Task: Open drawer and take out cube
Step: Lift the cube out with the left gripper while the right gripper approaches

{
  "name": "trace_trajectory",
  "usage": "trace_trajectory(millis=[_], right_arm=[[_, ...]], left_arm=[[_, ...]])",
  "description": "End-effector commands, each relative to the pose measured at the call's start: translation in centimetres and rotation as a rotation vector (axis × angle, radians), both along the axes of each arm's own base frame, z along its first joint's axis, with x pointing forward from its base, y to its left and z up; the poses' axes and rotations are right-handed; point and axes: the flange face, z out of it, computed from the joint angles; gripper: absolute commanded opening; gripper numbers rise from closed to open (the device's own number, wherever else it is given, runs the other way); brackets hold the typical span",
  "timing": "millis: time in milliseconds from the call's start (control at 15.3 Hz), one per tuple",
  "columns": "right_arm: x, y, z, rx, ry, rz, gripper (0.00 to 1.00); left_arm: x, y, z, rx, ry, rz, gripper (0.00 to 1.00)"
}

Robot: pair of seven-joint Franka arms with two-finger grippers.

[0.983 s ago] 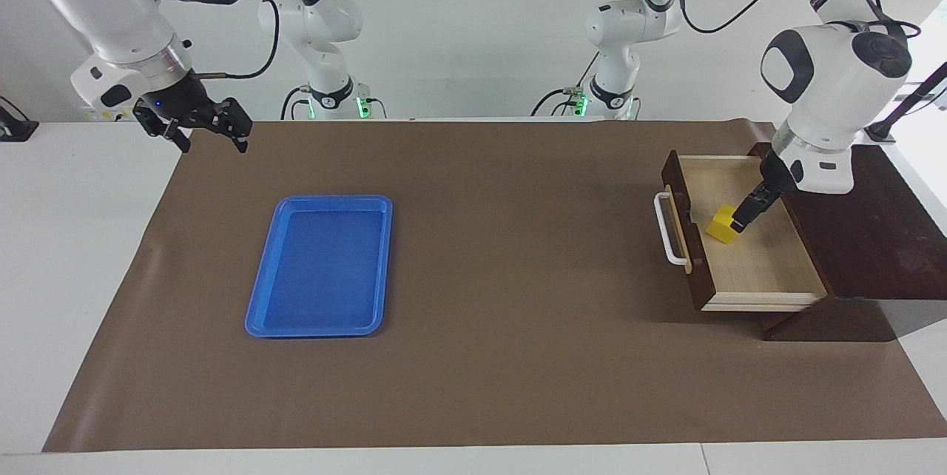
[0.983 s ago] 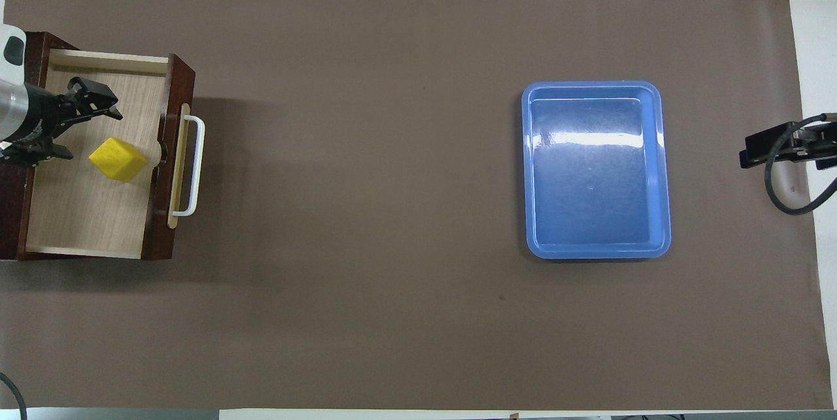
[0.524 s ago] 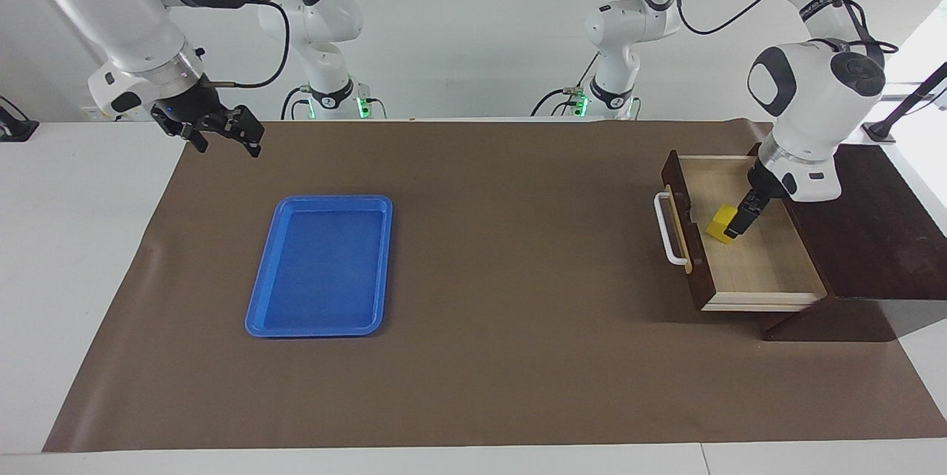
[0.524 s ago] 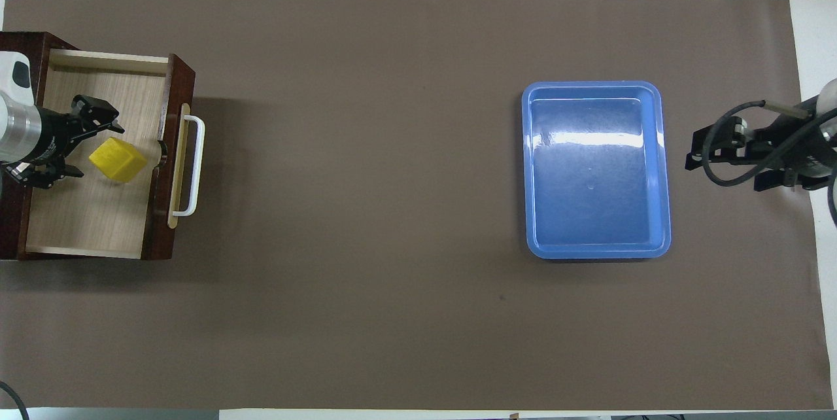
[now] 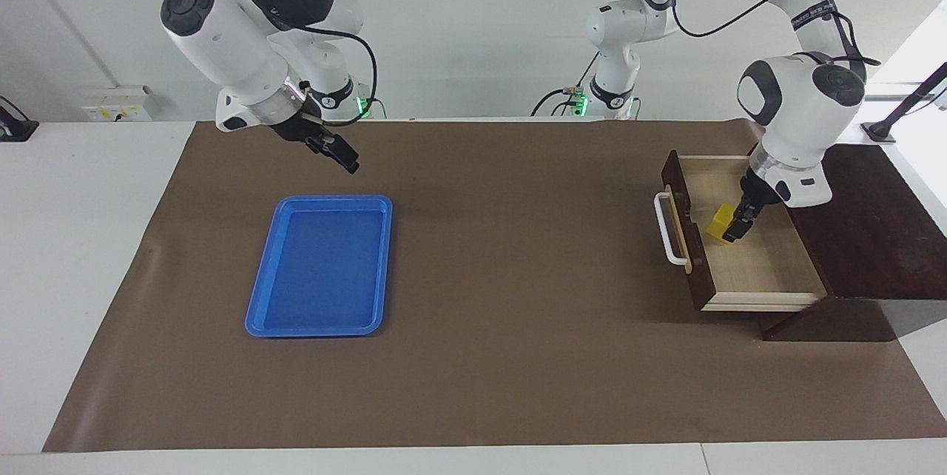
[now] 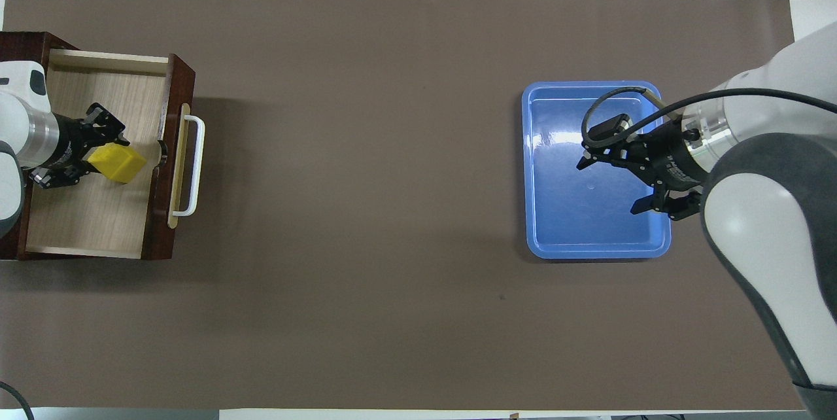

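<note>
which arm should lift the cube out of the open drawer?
Left. The left hand is already down inside the drawer, fingers either side of the cube; a firm grip can't be confirmed. The right hand is open, up over the blue tray at the right arm's end.

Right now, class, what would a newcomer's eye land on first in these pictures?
The small bright yellow cube in the open dark wooden drawer, at the left arm's end of the table, with the left gripper at it. Next, the flat blue plastic tray, with the right gripper open above it.
</note>
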Motion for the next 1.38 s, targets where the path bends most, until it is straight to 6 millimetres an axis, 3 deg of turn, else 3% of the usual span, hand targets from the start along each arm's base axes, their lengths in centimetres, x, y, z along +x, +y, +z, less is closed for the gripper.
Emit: trace_trajectory(millis=[0,131,197,328,459,590,655,983,1114,1310], right_arm=[[-0.1,2.2,-1.8,0.044,0.031,-0.098,1.00],[0.4,3.3,-2.9,0.087,0.064,-0.156,1.00],[0.6,3.9,-3.3,0.109,0.072,-0.200,1.00],[1.0,5.7,-4.6,0.146,0.090,-0.287,1.00],[1.1,7.4,-6.0,0.173,0.114,-0.375,1.00],[0.4,10.2,-7.9,0.178,0.098,-0.406,1.00],[0.2,11.1,-8.5,0.197,0.091,-0.439,1.00],[-1.6,12.7,-11.3,0.260,0.131,-0.525,1.00],[-2.2,13.6,-12.5,0.278,0.143,-0.569,1.00],[-2.5,14.2,-12.5,0.310,0.171,-0.607,1.00]], left_arm=[[1.4,0.3,2.8,0.027,0.018,0.009,0.00],[2.7,0.0,5.3,0.026,0.037,0.014,0.00],[3.1,-1.4,6.7,0.026,0.049,-0.004,0.00],[2.9,-4.7,9.2,0.022,0.064,0.016,0.00],[2.3,-9.6,10.0,0.008,0.049,0.151,0.00],[1.2,-16.0,10.0,-0.007,0.026,0.321,0.00],[0.7,-18.1,10.0,-0.031,0.028,0.399,0.00],[-2.4,-26.9,9.6,-0.128,0.013,0.699,0.00],[-4.1,-30.0,8.6,-0.153,-0.001,0.829,0.00],[-7.8,-35.0,5.6,-0.188,-0.012,0.887,0.00]])
